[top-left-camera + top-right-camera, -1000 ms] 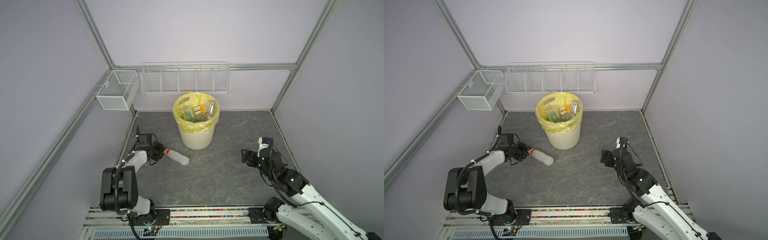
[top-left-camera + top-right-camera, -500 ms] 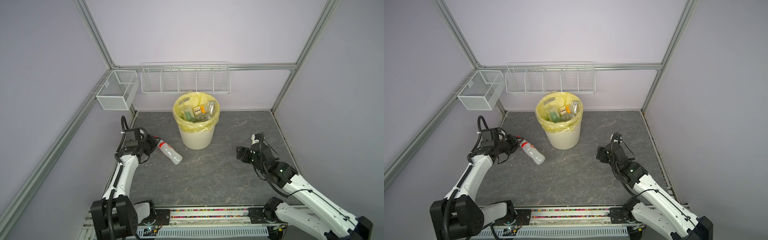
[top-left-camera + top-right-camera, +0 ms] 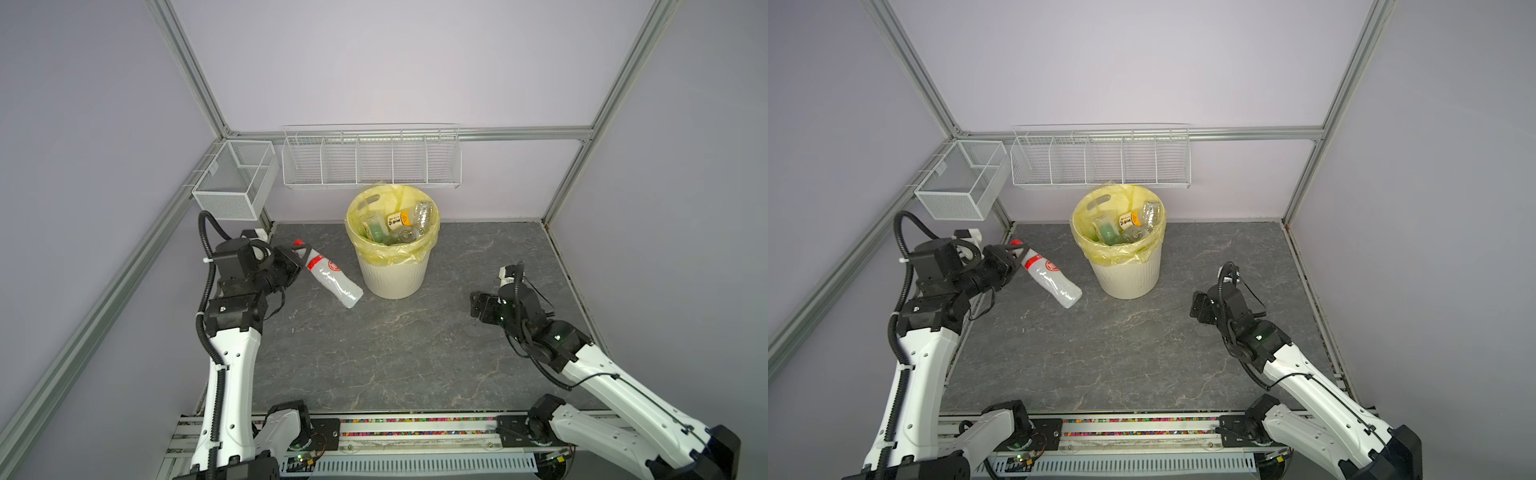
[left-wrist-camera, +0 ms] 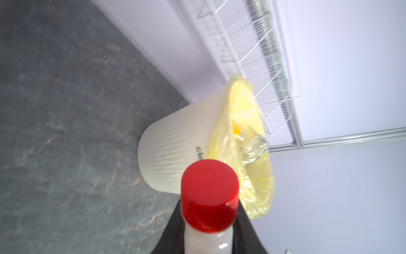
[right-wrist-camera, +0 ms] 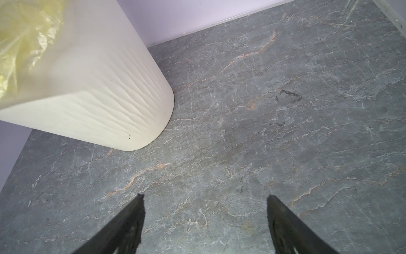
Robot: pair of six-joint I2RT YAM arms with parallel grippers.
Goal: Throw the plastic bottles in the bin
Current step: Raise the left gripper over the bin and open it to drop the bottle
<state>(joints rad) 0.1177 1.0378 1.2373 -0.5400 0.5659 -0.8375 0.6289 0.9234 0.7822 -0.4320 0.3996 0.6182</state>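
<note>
Hung the red-capped bottle (image 3: 332, 279) tilted, apparently clear of the worktop (image 3: 374, 357), near its rear left corner, base drooping toward the bin (image 3: 392, 282) just beside. Pinched its neck in the left gripper (image 3: 304, 252), likely so the body tips in first. Left the right gripper (image 3: 478, 305) spread and empty toward the right edge, seemingly out of the way.

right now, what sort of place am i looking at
Probably a robot test cell in a lab, not a home: aluminium frame posts holding plain lilac panels, a left arm and right arm bolted to a front rail, and wire baskets hung above a lone bin.
</note>
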